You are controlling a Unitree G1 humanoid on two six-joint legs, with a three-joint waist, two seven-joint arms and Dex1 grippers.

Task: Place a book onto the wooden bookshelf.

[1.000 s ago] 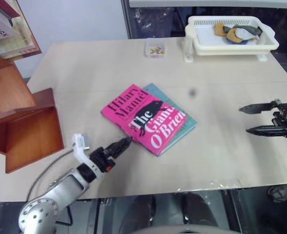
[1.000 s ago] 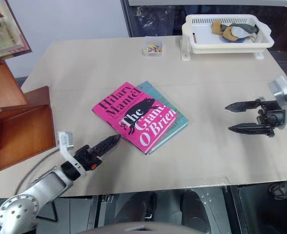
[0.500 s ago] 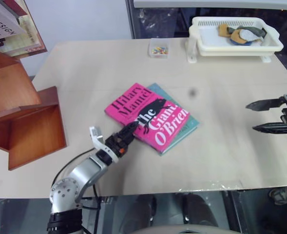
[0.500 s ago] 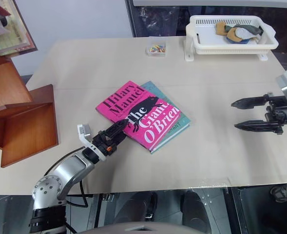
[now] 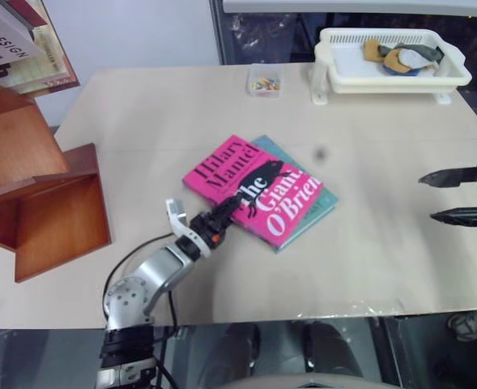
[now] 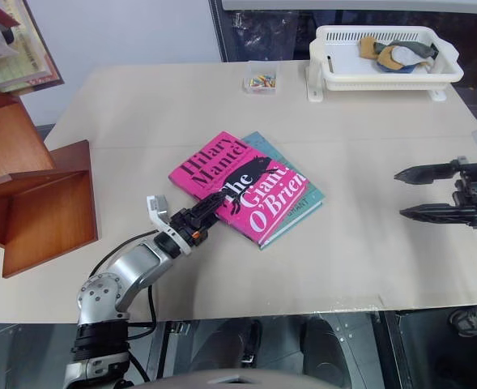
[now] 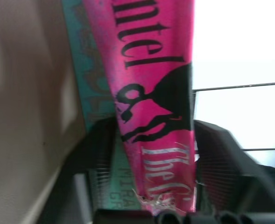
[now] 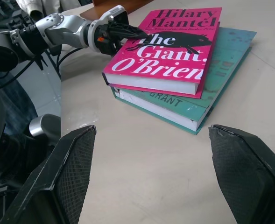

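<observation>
Head views: the pink book (image 5: 258,190) lies flat near the middle of the beige table (image 5: 157,113), stacked on a teal book (image 5: 313,212) whose edge shows along its right and near sides. The left claw (image 5: 228,215) reaches in level from the near left, fingertips at the pink book's near-left edge, one black finger (image 6: 206,204) lying over the cover; it is still closing on that edge. The right claw (image 6: 408,193) hangs well to the right of the books, its two fingers spread with nothing between them. The wooden bookshelf (image 5: 36,203) stands at the table's left edge, well apart from the books; a white basket (image 5: 388,69) and a small clear box (image 5: 263,81) sit at the far side. Left wrist view: the pink cover (image 7: 156,93) runs between the two dark fingers (image 7: 221,158), with the teal book (image 7: 88,84) just beside it, so the cover edge sits inside the grip. Right wrist view: both books seen from their free side, pink askew on teal, the left claw (image 8: 139,33) at the pink book's left edge; this claw's own fingers (image 8: 69,168) stand wide apart, clear of the stack.
</observation>
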